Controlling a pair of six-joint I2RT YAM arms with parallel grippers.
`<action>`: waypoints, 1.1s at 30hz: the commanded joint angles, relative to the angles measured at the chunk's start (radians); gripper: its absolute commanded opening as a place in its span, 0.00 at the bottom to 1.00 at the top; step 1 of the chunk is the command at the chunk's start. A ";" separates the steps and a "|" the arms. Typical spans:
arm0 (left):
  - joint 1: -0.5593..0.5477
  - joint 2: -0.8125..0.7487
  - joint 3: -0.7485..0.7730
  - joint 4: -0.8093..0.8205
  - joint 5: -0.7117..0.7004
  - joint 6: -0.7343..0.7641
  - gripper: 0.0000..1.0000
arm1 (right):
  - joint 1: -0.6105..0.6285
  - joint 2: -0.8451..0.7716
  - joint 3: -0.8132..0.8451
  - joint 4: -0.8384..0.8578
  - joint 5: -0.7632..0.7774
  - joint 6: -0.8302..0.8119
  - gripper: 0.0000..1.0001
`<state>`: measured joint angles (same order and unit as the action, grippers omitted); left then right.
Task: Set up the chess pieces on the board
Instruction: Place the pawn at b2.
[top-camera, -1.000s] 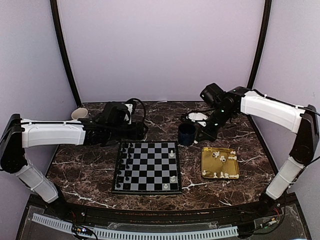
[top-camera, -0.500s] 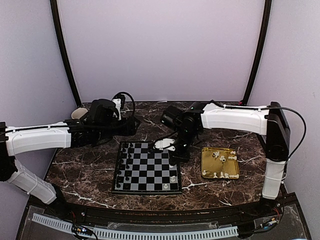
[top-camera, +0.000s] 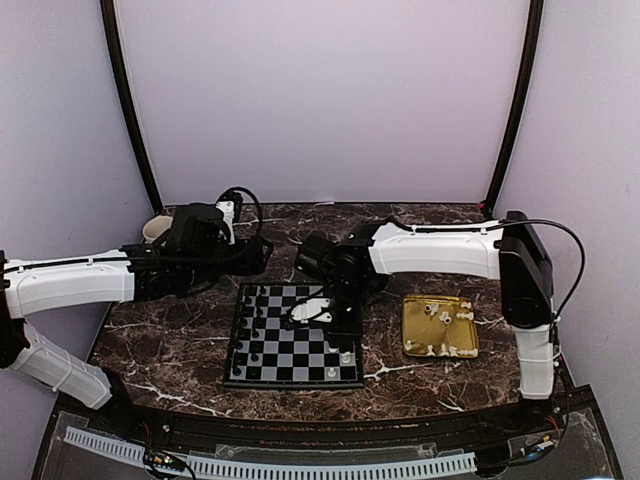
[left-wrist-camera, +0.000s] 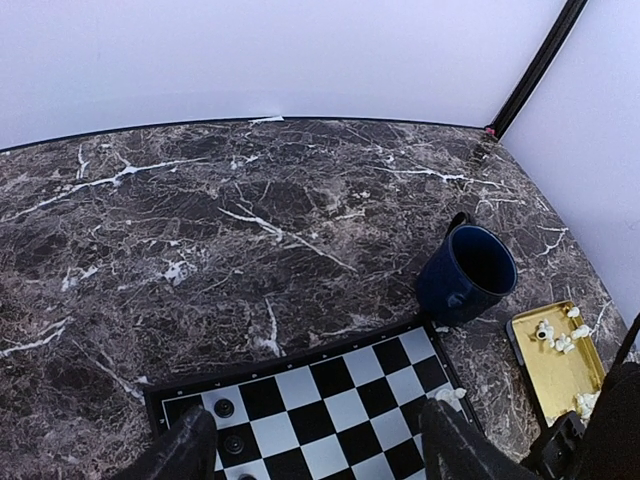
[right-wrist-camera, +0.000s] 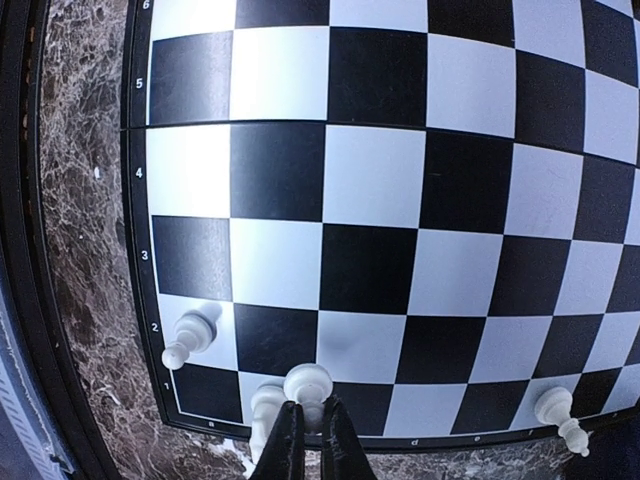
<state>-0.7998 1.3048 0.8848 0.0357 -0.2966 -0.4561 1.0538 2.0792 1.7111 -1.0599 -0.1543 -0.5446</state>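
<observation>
Right gripper (right-wrist-camera: 305, 415) low over the flat black-and-grey checkered board (right-wrist-camera: 380, 200), at its edge ranks; fingers pressed together, apparently pinching a tiny cream-white plastic chess piece (right-wrist-camera: 307, 383), contact itself hidden; three other white pieces (right-wrist-camera: 190, 338) stand nearby on the board; left gripper (left-wrist-camera: 320, 450) spread wide above the board's far edge.

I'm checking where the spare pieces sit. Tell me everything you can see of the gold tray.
The gold tray is a shiny, metallic-looking rectangle with a low raised rim. It lies flat on the dark marble table, just right of the board and apart from it. Small cream-white chess pieces lie scattered in it, a few toward its far end and a row along its near edge. Nothing else appears to touch it.
</observation>
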 joint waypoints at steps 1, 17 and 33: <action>0.001 -0.025 -0.014 0.017 -0.005 0.014 0.72 | 0.028 0.033 0.035 -0.027 0.022 0.003 0.05; 0.001 -0.016 -0.018 0.016 0.001 0.016 0.72 | 0.052 0.062 0.032 -0.038 0.022 -0.006 0.07; 0.001 -0.009 -0.019 0.012 0.011 0.017 0.72 | 0.058 0.064 0.032 -0.032 0.034 -0.002 0.15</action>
<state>-0.7998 1.3048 0.8806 0.0360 -0.2901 -0.4522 1.0981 2.1300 1.7256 -1.0828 -0.1303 -0.5449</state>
